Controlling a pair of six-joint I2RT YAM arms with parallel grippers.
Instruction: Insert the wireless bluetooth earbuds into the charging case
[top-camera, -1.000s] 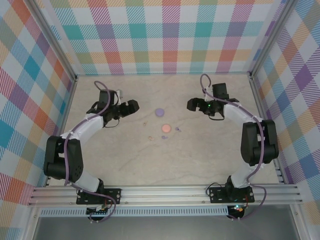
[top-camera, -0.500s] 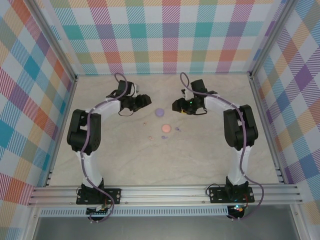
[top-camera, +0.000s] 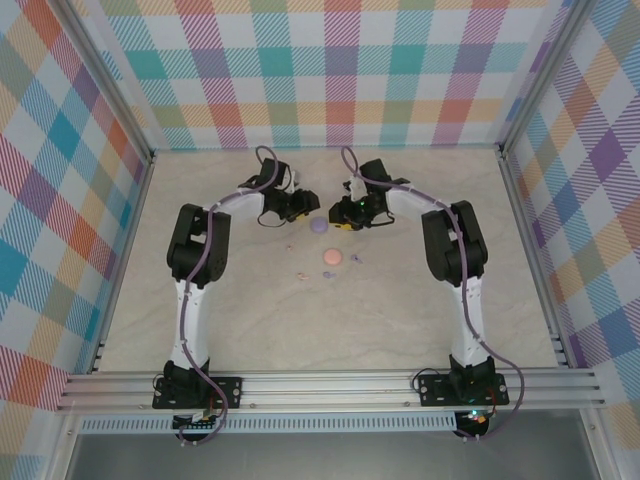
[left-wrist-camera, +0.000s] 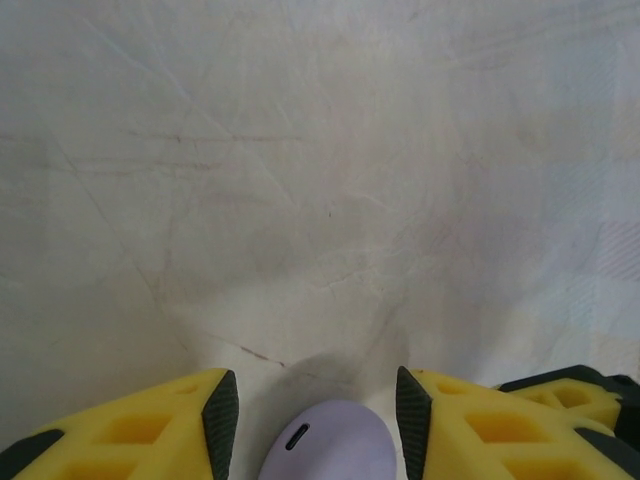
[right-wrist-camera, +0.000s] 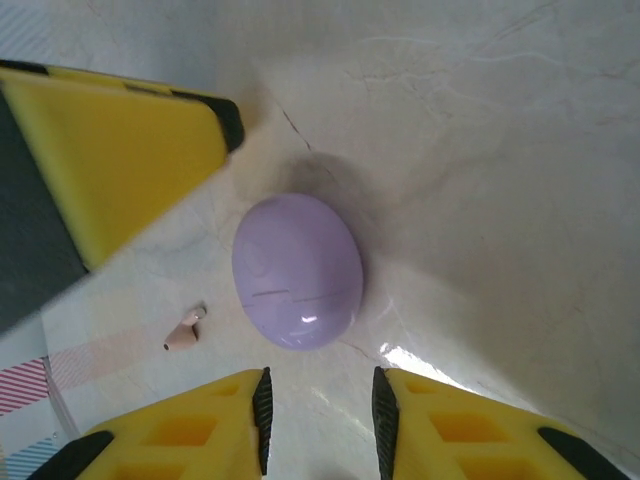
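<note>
A closed purple charging case (top-camera: 319, 226) lies on the table's far middle. My left gripper (top-camera: 304, 212) and right gripper (top-camera: 339, 215) meet over it from either side. In the left wrist view the purple case (left-wrist-camera: 330, 447), port end up, sits between the open left gripper (left-wrist-camera: 315, 425), with a gap on each side. The right gripper (right-wrist-camera: 320, 418) is open and holds nothing, just short of the case (right-wrist-camera: 298, 270). A pink earbud (right-wrist-camera: 183, 333) lies beside the case. More earbuds (top-camera: 301, 275) (top-camera: 355, 258) lie scattered nearer me.
A round pink case (top-camera: 331, 257) lies just nearer than the purple one, among the earbuds. The left gripper's yellow finger (right-wrist-camera: 110, 160) reaches into the right wrist view beside the case. Checked walls (top-camera: 330, 80) close the table on three sides.
Both arms have swung inward from the table's sides and now meet at the purple case. Both sets of jaws have narrowed.
</note>
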